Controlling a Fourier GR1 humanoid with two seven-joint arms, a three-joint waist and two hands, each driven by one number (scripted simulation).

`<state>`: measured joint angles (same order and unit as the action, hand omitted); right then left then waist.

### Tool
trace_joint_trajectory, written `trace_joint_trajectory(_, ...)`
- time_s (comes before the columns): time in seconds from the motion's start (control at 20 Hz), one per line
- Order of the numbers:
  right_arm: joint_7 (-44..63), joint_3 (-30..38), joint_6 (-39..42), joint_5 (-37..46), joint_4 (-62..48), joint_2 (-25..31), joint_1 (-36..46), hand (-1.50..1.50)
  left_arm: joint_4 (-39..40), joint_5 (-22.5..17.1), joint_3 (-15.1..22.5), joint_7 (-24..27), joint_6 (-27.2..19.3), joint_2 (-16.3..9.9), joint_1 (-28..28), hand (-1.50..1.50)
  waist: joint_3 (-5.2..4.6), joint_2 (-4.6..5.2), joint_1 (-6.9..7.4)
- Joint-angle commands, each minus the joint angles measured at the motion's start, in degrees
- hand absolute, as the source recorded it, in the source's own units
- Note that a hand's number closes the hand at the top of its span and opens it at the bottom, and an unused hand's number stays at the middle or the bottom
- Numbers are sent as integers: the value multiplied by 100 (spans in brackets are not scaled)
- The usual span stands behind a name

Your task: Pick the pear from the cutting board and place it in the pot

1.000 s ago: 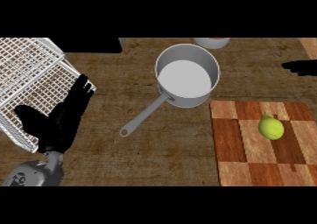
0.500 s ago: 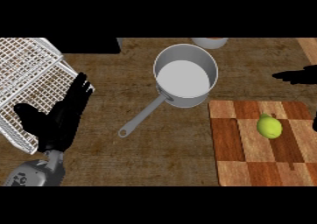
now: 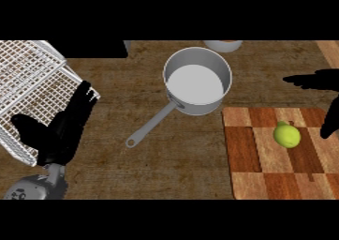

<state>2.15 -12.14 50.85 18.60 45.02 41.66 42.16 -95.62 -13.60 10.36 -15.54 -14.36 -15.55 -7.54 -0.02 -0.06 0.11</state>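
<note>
A yellow-green pear lies on the wooden cutting board at the right. A grey pot with a long handle pointing down-left stands on the counter above and left of the board; nothing is inside it. My right hand comes in from the right edge, open, with the fingers stretched left above the pear and the thumb hanging down just right of it, apart from the fruit. My left hand rests open at the left, fingers up, next to the wire rack.
A white wire dish rack fills the upper left corner. A pale bowl peeks in at the top edge behind the pot. Brown counter lies between the pot handle and the board.
My right hand has come further into view from the right edge, moving left and down toward the pear. The left hand, pot and pear have stayed put.
</note>
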Motion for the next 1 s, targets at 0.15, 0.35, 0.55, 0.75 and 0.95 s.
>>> trace_joint_trajectory(0.15,502,255,-47,313,151,-278,-245,-150,-552,100,-249,-570,76,-94,-37,0,2,0,21)
trace_joint_trajectory(0.35,710,275,-203,630,45,-477,-182,-150,69,81,-413,-277,296,85,-357,0,1,11,15)
trace_joint_trajectory(0.55,618,146,-80,937,103,-667,-245,-150,-156,191,-282,-170,352,263,80,0,2,11,39)
trace_joint_trajectory(0.75,257,90,-346,1284,55,-836,-433,-150,-323,377,-295,-228,417,244,231,0,3,13,49)
trace_joint_trajectory(0.95,377,-136,-394,1676,-142,-1008,-494,-150,-113,343,-454,-395,401,327,-176,0,4,17,37)
